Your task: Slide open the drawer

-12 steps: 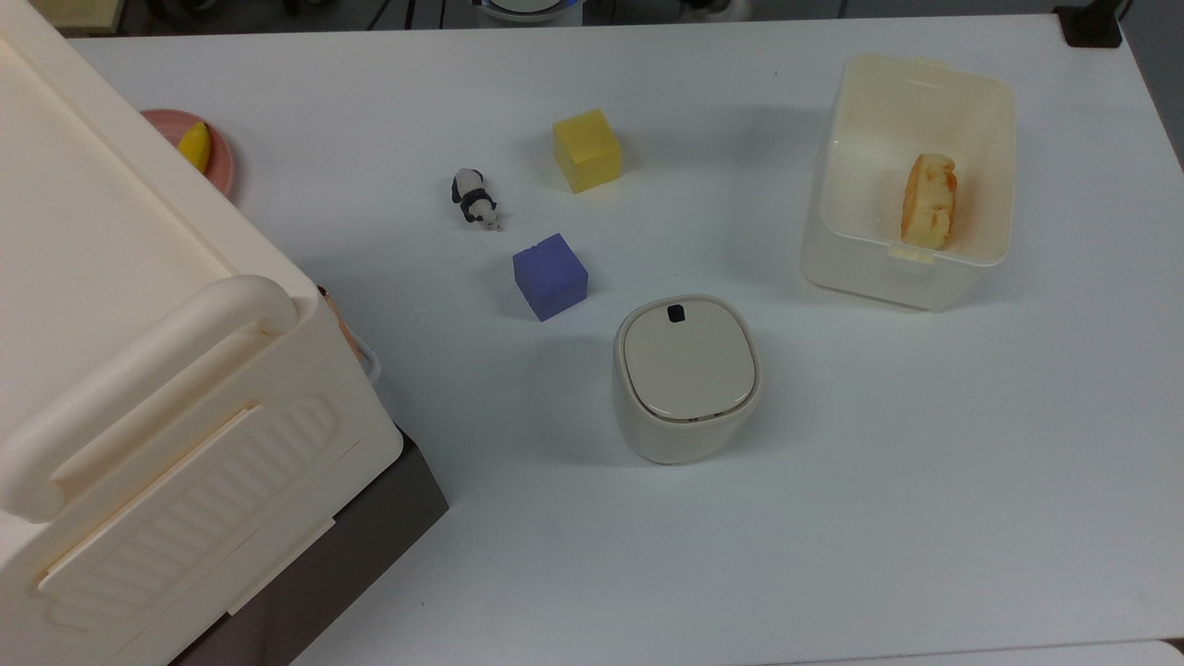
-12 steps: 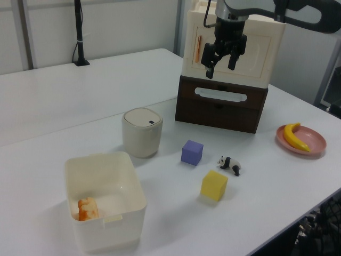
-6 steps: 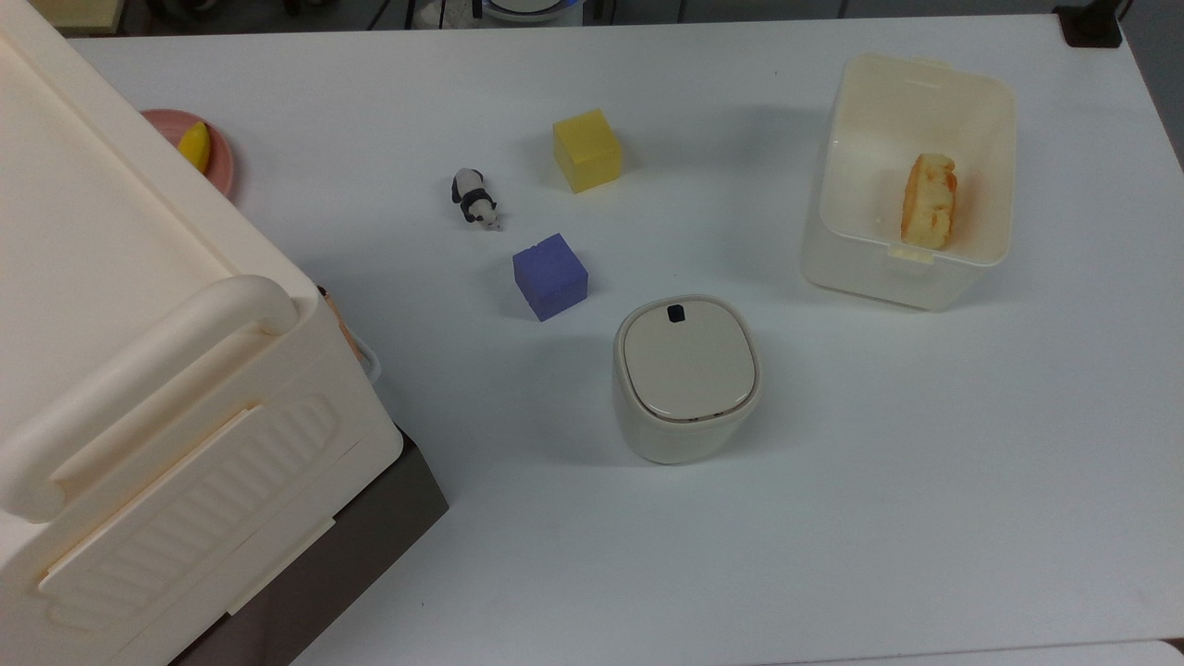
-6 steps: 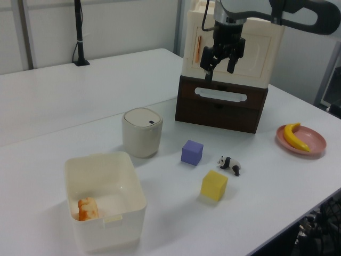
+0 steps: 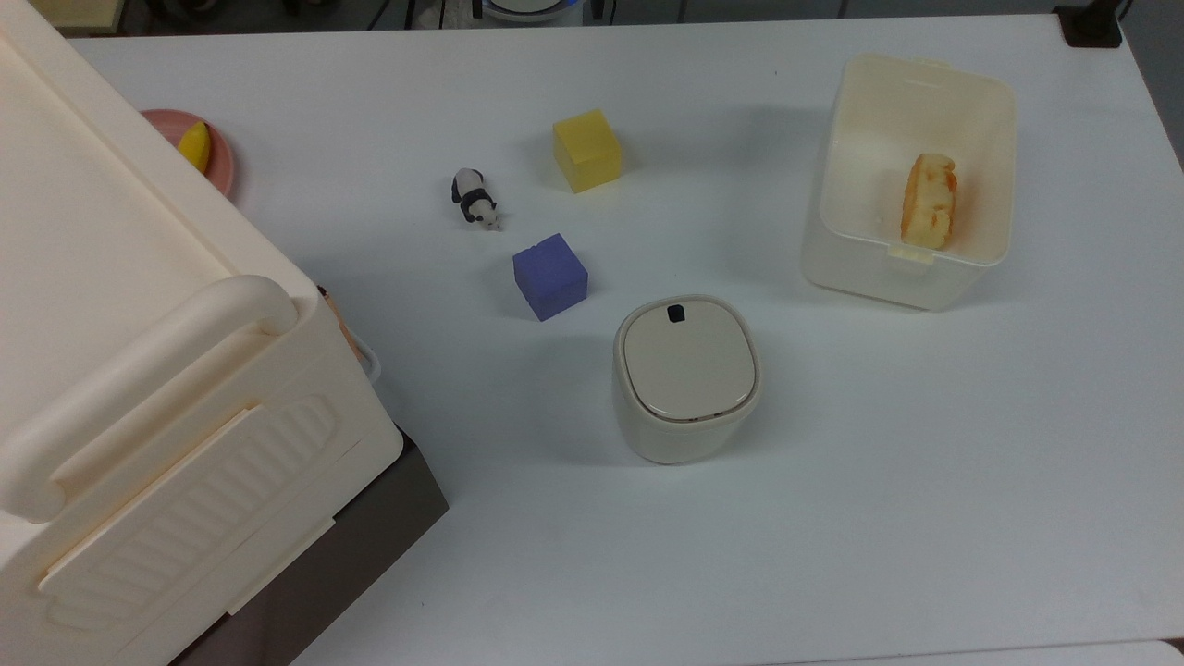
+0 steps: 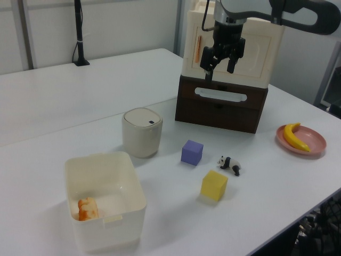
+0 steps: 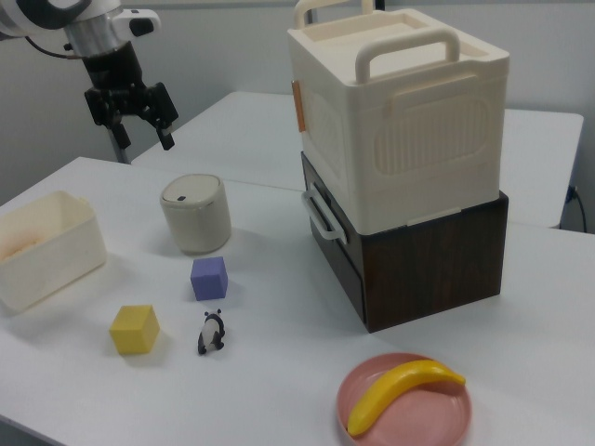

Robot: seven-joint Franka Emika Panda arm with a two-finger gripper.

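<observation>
The drawer (image 6: 218,113) is the dark brown front panel at the base of the stacked cabinet, and it sits flush with its frame. Its thin white loop handle (image 6: 220,95) faces the table; in the right view the handle (image 7: 317,217) juts toward the right view's left. My gripper (image 6: 218,67) hangs open with nothing between its fingers. In the left view it lines up with the cream cabinet front just above the handle. In the right view the gripper (image 7: 146,130) is high over the table, well to the left of the drawer (image 7: 339,265), touching nothing.
A cream ribbed cabinet (image 5: 139,370) sits on top of the drawer unit. In front stand a lidded cream bin (image 5: 686,377), a purple cube (image 5: 549,276), a yellow cube (image 5: 586,150) and a panda toy (image 5: 474,198). An open cream tub (image 5: 990,111) holds an orange item. A pink plate (image 7: 405,413) carries a banana.
In the left view my gripper shifted slightly down during the first half second, then held still. The drawer and table objects have not moved.
</observation>
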